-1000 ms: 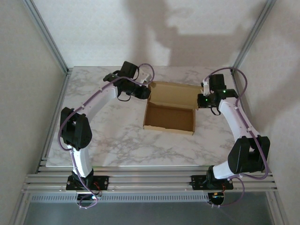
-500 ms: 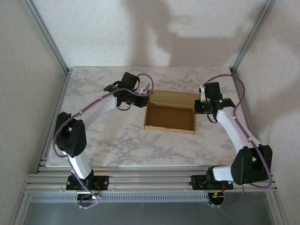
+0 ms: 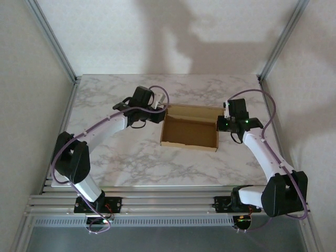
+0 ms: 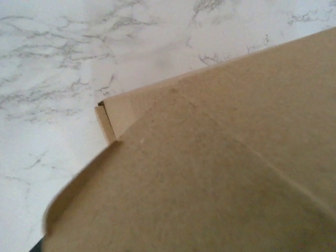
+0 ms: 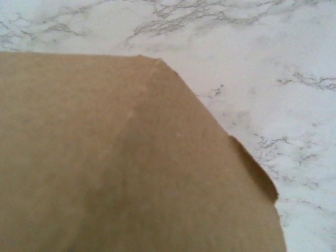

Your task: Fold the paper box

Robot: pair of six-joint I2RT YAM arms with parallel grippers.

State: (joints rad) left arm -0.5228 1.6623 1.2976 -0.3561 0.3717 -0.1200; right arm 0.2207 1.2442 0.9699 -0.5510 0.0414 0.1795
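Mailer box of thin brown cardboard (image 3: 189, 132) sitting open mid white marble table (image 3: 131, 157). Right gripper (image 3: 223, 122) pressed shut at lid's right end; left gripper (image 3: 160, 111) at left end, jaws unreadable. Uneven pull risking skewing, creasing lid.

The paper box (image 3: 189, 136) lies open on the marble table (image 3: 126, 157), its lid flap (image 3: 194, 111) up along the far edge. The left gripper (image 3: 161, 109) is at its far-left corner, the right gripper (image 3: 223, 118) at its far-right.
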